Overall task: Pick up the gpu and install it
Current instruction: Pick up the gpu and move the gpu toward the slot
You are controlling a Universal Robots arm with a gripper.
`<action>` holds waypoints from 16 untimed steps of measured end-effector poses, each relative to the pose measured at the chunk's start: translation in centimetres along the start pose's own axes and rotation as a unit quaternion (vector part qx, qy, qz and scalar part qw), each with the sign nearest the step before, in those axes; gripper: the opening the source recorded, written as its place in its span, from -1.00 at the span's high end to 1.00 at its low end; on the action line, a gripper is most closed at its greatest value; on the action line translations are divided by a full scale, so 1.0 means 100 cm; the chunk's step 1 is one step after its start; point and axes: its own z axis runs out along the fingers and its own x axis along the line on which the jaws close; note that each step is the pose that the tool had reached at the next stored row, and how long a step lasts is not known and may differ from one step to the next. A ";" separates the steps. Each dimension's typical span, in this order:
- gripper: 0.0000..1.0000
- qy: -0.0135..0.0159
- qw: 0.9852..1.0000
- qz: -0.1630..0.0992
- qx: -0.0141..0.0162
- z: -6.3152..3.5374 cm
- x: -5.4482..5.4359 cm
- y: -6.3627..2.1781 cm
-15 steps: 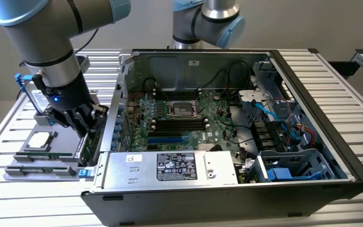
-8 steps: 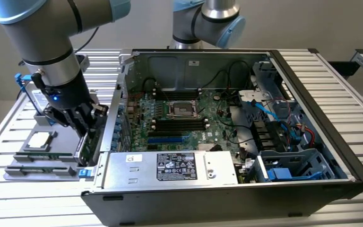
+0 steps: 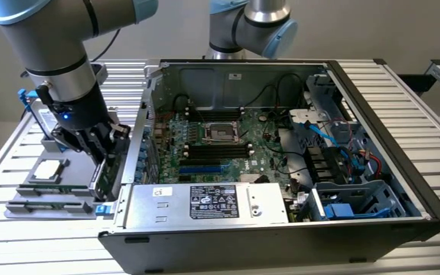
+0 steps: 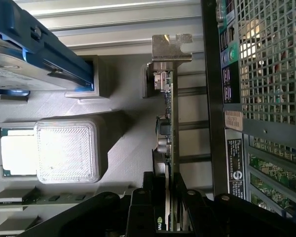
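The gpu [image 4: 170, 133] shows edge-on in the wrist view as a thin green board with a silver end bracket [image 4: 171, 48] at its far end. My gripper [image 4: 168, 215] is opening to let go of it, one black finger [image 4: 142, 205] on each face. In the exterior view the gripper [image 3: 100, 156] hangs over the grey tray [image 3: 32, 209] at the exterior view's left. There the gpu [image 3: 106, 175] is held upright, just outside the open computer case's [image 3: 281, 252] side wall.
The tray carries a processor [image 3: 48, 168], memory sticks [image 3: 52, 189] and a hard drive in blue rails [image 4: 24, 69]. Inside the case lie the motherboard [image 3: 212, 143] and power supply [image 3: 204, 203]. A second arm [image 3: 251, 23] stands behind the case.
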 end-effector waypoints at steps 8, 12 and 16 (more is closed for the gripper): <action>0.47 0.000 1.000 0.000 0.000 -0.0098 0.000 0.0000; 0.47 0.000 1.000 0.000 0.000 -0.0166 0.000 0.0000; 0.47 0.000 1.000 0.000 0.000 -0.0270 0.000 0.0000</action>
